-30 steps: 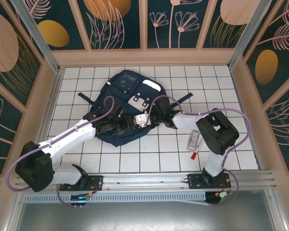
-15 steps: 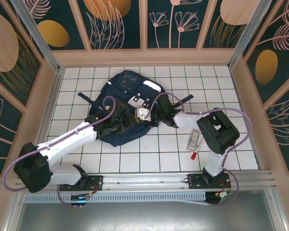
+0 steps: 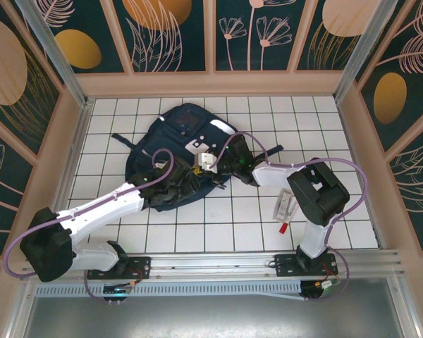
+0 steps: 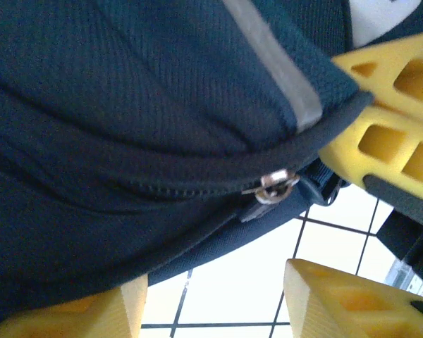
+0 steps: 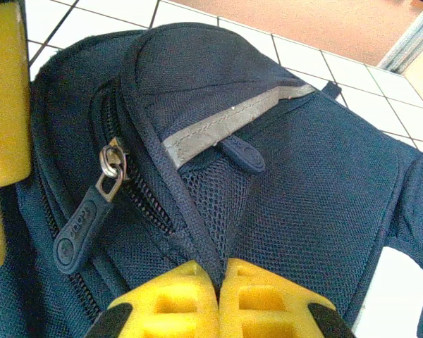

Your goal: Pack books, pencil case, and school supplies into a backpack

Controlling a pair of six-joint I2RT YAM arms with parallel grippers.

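The backpack (image 3: pixel 144 158) lies flat on the white-tiled table (image 3: pixel 324 127), toward the far middle, its navy fabric bunched where my two arms meet over its near right part. My right gripper (image 5: pixel 218 285) has its yellow fingers pressed together on a raised fold of that fabric. The ridge beside the zip runs straight down into the pinch. Just left of the fold hangs a dark zipper pull (image 5: pixel 84 225) on a metal ring, and a pale reflective stripe (image 5: pixel 225 123) crosses the pocket above it. My left gripper (image 4: pixel 215 296) sits close under the backpack's edge with its fingers spread wide. White tile shows in the gap between them and the fabric hangs above the tips, so I would call them apart and gripping nothing, though the left tip is partly hidden by cloth. The yellow block at the upper right of my left wrist's view is my other gripper, touching the backpack's rim. Well apart, on the tiles by my right arm's base, lies what looks like the whitish packet (image 3: pixel 285 204) with the red-tipped pen (image 3: pixel 285 226) at its near end, too small to read.
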